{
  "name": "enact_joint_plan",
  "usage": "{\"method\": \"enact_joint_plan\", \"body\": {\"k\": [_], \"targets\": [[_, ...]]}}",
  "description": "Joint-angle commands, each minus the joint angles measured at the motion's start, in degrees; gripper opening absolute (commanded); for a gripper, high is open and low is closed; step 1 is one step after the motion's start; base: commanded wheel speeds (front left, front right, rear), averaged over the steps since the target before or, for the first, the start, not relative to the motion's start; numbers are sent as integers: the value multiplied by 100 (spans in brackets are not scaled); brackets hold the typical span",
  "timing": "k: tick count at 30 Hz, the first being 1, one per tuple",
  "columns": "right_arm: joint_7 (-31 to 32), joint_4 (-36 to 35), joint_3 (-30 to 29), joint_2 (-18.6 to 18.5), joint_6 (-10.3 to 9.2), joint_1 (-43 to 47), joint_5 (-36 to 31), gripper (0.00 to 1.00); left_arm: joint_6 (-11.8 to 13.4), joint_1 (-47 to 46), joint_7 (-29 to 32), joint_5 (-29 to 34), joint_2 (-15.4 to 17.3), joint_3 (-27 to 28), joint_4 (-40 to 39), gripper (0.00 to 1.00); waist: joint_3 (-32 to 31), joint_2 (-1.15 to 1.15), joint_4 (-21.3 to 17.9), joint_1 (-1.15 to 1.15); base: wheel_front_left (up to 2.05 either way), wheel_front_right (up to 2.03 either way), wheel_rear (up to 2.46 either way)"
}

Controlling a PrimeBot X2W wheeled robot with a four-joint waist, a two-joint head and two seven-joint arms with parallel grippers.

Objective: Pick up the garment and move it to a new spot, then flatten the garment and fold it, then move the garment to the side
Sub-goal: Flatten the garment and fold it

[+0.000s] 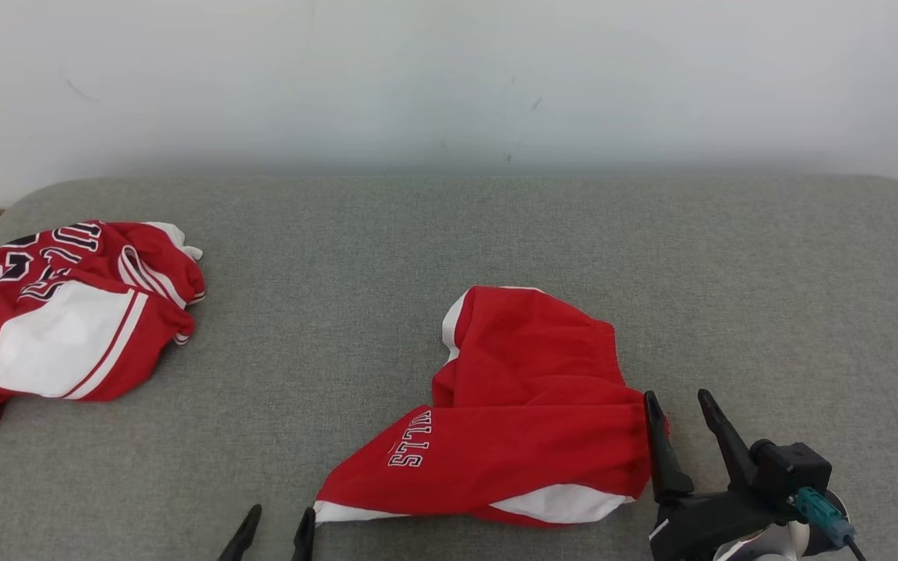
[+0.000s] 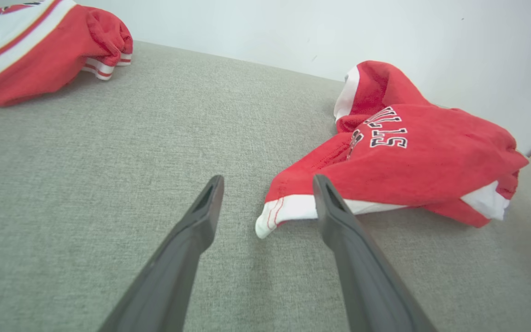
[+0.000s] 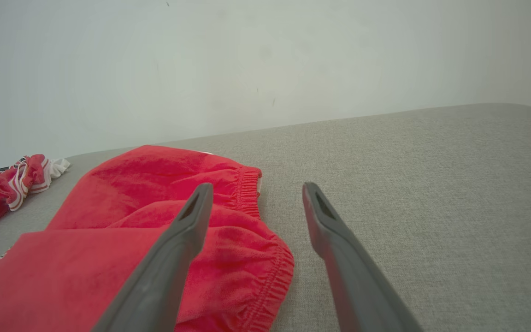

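The garment point(image 1: 527, 421) is a pair of red shorts with white trim and black lettering, lying loosely folded and rumpled on the grey padded surface point(image 1: 496, 234). My left gripper point(image 1: 281, 514) stands open at the bottom edge, just left of the garment's white-trimmed lower corner. In the left wrist view that corner point(image 2: 270, 221) rests on the surface between the spread fingers of the left gripper point(image 2: 268, 180), ungripped. My right gripper point(image 1: 679, 399) is open at the garment's right end. In the right wrist view, the right gripper point(image 3: 257, 186) has its left finger over the elastic waistband point(image 3: 251, 193) and grips nothing.
A second red garment point(image 1: 67, 327), a jersey with white panels and black numbers, lies bunched at the far left, also seen as the jersey point(image 2: 30, 46) in the left wrist view. A white wall point(image 1: 449, 78) backs the surface. Bare grey surface stretches to the right and behind the shorts.
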Motion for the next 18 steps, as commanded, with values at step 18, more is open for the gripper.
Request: {"method": "enact_joint_plan", "body": {"k": [18], "targets": [[88,495,189,-161,2,-213,527,100,61,-15,-22,314,-256,1220,-806,100,148,0,-127,1,0,0,0]]}}
